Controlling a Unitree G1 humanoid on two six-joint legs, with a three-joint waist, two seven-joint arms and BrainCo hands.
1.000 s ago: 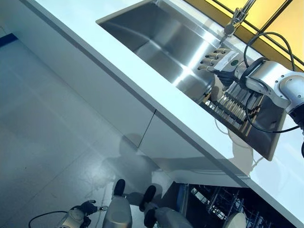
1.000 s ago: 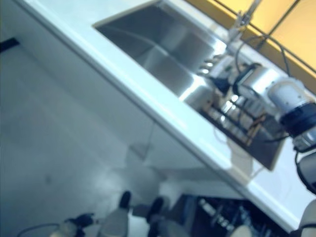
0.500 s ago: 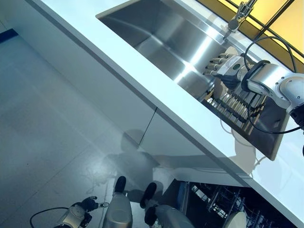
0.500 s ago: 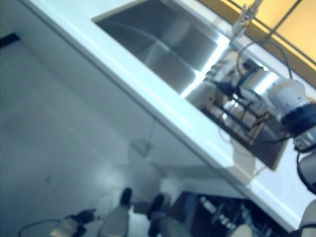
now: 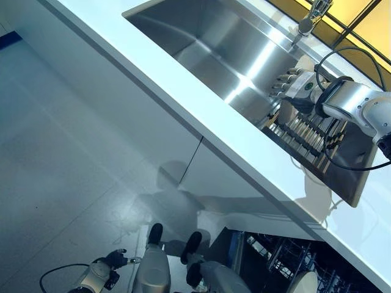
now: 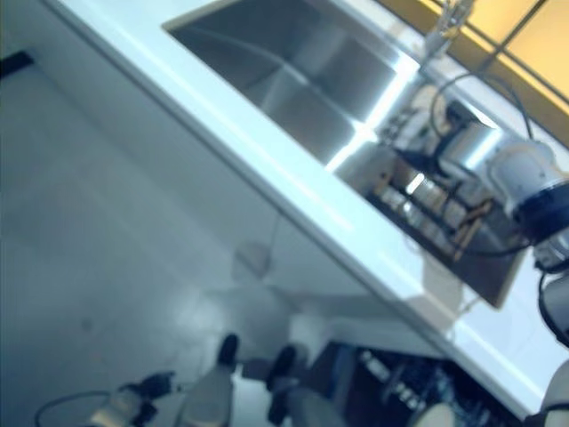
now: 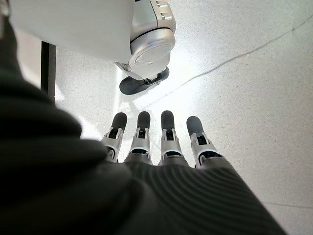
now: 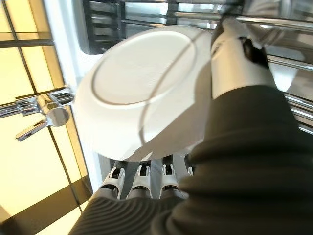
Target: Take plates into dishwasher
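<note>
White plate between open thumb and fingers of right hand, not yet gripped, at drying rack in sink. Left hand down near floor, fingers straight, holding nothing.

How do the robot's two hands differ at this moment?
The right hand is up at the sink, its fingers and thumb open around a white plate at the drying rack; the left hand hangs low over the floor, fingers straight and holding nothing. Both wear dark ribbed covers.
</note>
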